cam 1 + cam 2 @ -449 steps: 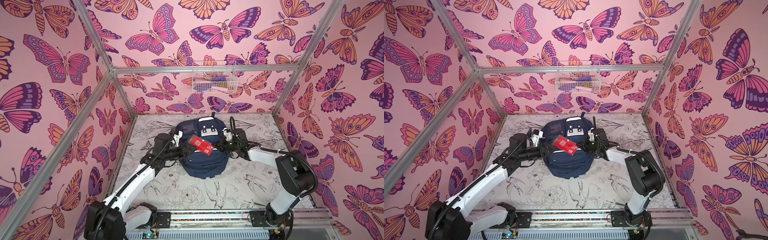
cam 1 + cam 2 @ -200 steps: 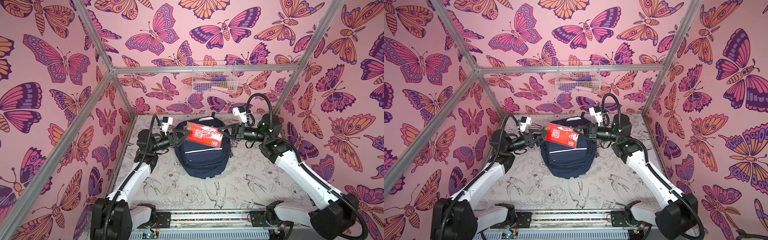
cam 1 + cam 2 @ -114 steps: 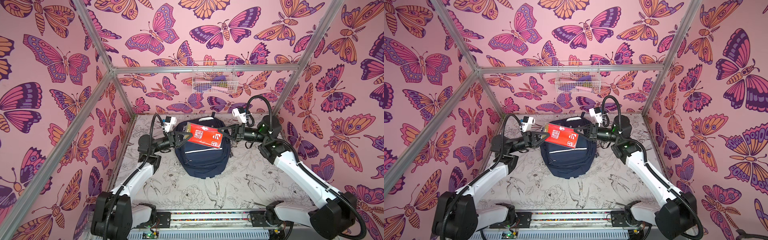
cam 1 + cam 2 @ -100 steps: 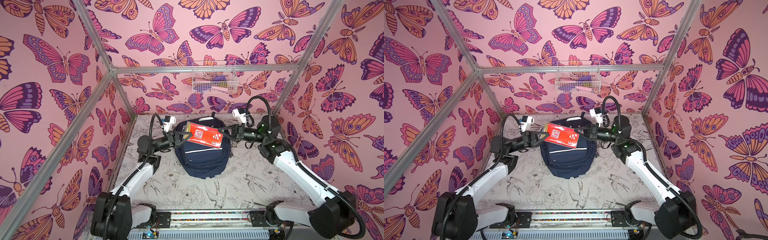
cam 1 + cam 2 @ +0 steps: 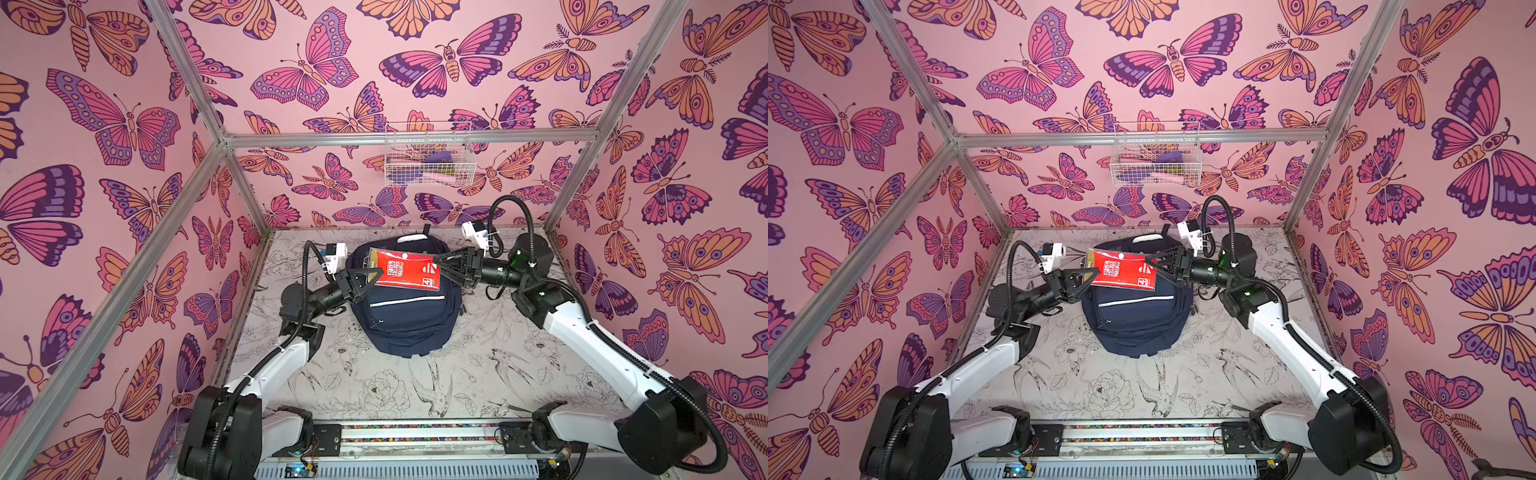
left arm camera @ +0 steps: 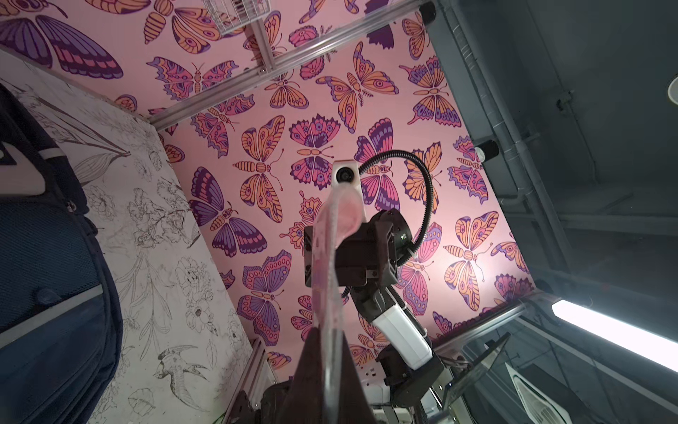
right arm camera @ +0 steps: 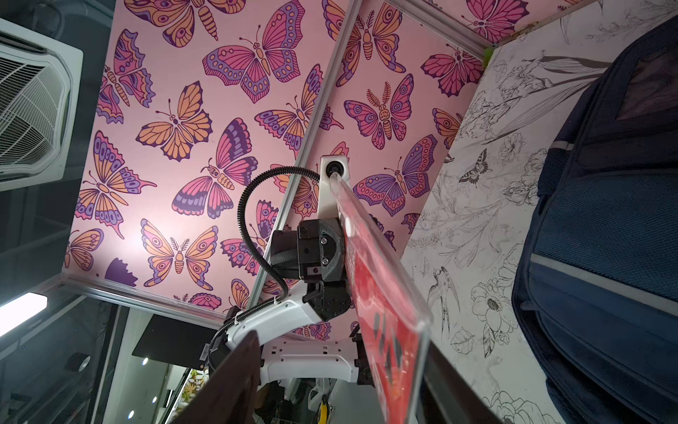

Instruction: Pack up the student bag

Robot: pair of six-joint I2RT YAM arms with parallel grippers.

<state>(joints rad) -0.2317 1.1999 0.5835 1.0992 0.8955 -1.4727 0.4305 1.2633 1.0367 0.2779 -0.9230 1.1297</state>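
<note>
The student bag [image 5: 405, 320] [image 5: 1136, 322], a navy backpack, lies flat at the back middle of the table. Above its upper part hangs a flat red packet in a clear sleeve [image 5: 405, 270] [image 5: 1123, 272]. My left gripper [image 5: 375, 273] [image 6: 328, 330] is shut on the packet's left edge. My right gripper [image 5: 439, 267] [image 7: 341, 341] stands open around the packet's right edge. In the right wrist view the packet [image 7: 381, 293] leans against one finger, with a wide gap to the other. The bag's side shows in both wrist views [image 6: 47, 257] [image 7: 605, 220].
A white wire basket [image 5: 428, 160] with small items hangs on the back wall above the bag. Metal frame posts [image 5: 245, 195] stand at the back corners. The flower-printed tabletop [image 5: 415, 395] runs forward to the arms' mounting rail [image 5: 415, 432].
My left gripper closed on the packet's left edge about a second ago. My right gripper, which was holding the right edge, opened and is now closing again. The packet stays above the bag.
</note>
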